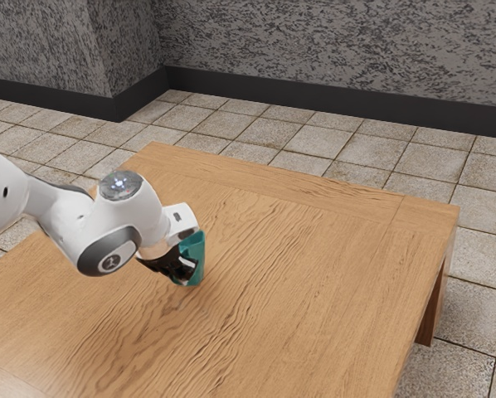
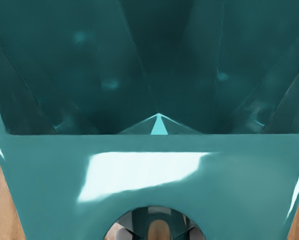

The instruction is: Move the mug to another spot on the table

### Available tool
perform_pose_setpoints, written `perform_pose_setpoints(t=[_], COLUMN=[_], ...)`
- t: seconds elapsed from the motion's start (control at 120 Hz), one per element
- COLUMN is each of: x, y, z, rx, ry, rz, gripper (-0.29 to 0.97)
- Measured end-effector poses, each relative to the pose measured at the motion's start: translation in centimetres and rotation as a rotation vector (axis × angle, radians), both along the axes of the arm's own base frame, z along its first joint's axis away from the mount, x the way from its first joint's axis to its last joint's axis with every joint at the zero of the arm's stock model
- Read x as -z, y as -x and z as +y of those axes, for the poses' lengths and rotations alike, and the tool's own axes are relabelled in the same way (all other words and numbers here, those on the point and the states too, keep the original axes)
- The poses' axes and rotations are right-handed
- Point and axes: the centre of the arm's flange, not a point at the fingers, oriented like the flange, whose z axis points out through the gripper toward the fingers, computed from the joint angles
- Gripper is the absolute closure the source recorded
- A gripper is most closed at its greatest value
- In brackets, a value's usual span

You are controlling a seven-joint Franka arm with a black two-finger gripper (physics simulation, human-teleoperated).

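Teal mug (image 2: 139,170) hangs tilted in the clamped jaws, over the left of the table (image 1: 314,274). A shallow grip could let it slip.

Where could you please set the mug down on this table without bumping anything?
Bare wood of the table runs from the mug to its edge at the exterior view's right, along its far edge, and across the near side. Only the spot by the arm, where the pincer sits at the mug, is crowded.
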Motion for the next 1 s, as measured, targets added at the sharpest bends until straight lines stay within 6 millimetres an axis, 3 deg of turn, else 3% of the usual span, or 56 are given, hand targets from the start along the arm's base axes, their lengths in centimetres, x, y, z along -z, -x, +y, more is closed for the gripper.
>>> perform_pose_setpoints(t=[0.3, 0.5, 0.583, 0.667, 0.8, 0.892, 1.0], x=[1.7, 1.7, 0.3, -4.5, -15.8, -26.8, -35.0], y=[0.2, 0.2, 0.2, 0.3, 0.6, -3.6, -7.7], z=[-1.0, -1.5, -1.5, -1.3, 0.5, 2.7, 8.5], rx=[0.022, 0.037, 0.038, 0.029, -0.041, -0.129, -0.235], ry=[-0.011, -0.011, -0.006, 0.007, 0.038, 0.096, 0.149], rz=[0.034, 0.033, 0.014, -0.036, -0.105, -0.141, -0.098], gripper=[0.66, 0.32, 0.22, 0.16, 0.09, 0.07, 0.05])
